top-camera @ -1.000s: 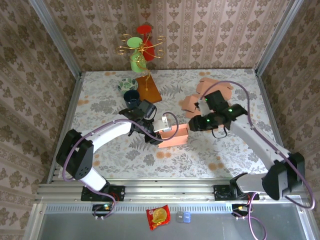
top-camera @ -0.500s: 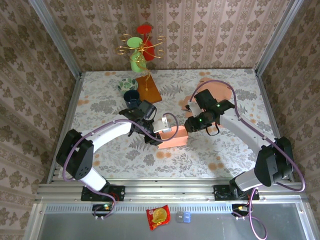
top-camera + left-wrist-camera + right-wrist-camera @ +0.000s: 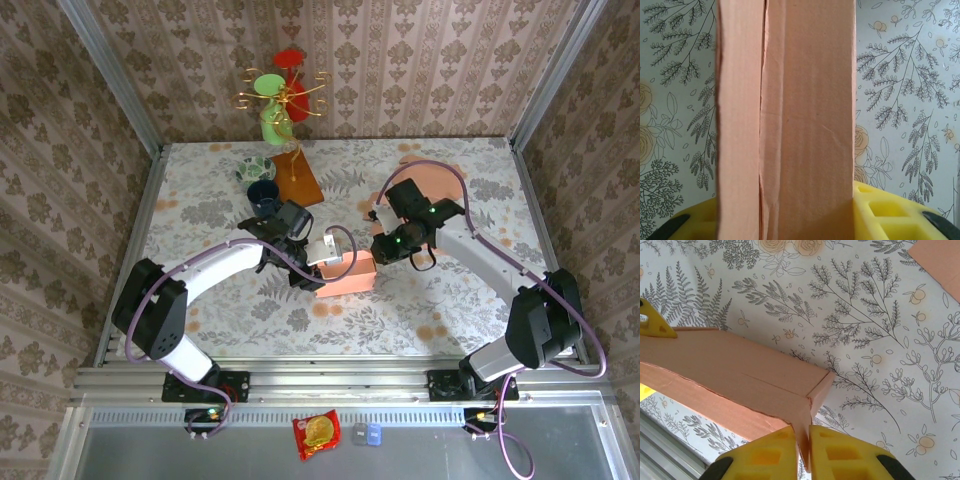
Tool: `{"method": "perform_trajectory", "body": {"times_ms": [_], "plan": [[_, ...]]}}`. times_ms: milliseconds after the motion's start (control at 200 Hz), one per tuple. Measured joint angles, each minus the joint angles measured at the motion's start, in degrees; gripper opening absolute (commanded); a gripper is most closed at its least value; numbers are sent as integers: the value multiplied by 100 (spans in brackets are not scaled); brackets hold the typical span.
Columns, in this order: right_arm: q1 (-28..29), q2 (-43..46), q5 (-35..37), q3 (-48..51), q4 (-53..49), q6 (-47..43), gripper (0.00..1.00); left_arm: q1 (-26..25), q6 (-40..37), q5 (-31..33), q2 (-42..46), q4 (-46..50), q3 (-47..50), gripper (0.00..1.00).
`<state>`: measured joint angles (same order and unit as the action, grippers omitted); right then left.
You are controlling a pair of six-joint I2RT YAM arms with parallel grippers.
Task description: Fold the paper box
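While left pincer point(image 3: 322, 262) holds, right pincer point(image 3: 802, 450) pinches paper box point(image 3: 350, 276)

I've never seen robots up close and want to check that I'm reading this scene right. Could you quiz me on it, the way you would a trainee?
1. True or false: the right tool is pinching a thin wall of the paper box.
2. Which thing stands at the far edge of the table?
A. a gold cup stand
B. a kettle
C. a laptop
3. Short answer: apart from the right tool, what else grips the box?

Key
1. True.
2. A.
3. The left tool; the box sits between its yellow pads.
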<state>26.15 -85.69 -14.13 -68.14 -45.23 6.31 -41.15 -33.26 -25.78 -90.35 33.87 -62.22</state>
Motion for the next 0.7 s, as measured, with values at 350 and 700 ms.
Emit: {"method": "perform_trajectory", "body": {"times_ms": [350, 700], "plan": [[232, 22, 459, -44, 50, 293, 0, 48, 162, 0, -2, -63, 0, 30], [472, 393, 977, 315, 562, 1331, 0, 81, 376, -83, -2, -240, 0, 30]]}}
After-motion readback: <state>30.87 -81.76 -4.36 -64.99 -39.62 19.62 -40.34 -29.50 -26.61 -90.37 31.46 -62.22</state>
